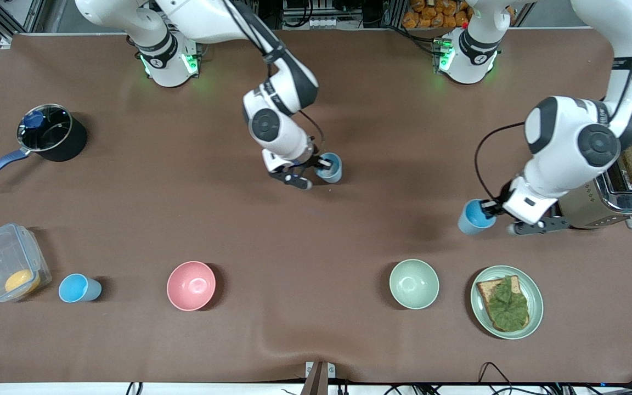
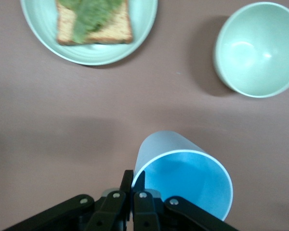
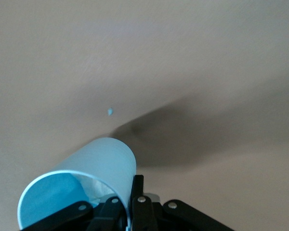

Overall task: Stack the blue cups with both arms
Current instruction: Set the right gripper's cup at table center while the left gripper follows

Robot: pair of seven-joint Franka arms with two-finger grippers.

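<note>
Three blue cups are seen over a brown table (image 1: 349,109). One cup (image 1: 329,167), rim up, is pinched at its wall by the right gripper (image 1: 316,174) mid-table; another cup (image 1: 473,217) is clamped by the left gripper (image 1: 500,216) beside the toaster (image 1: 612,200). A third cup (image 1: 78,288) stands upright beside the plastic box (image 1: 6,263).

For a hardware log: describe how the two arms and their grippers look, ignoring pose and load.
Both arms are glossy white with black round joint caps; the left arm and right arm each trail a thin black cable, and green lights glow at both bases. The left gripper and right gripper are dark, with black angular linkage fingers and small silver screws.
</note>
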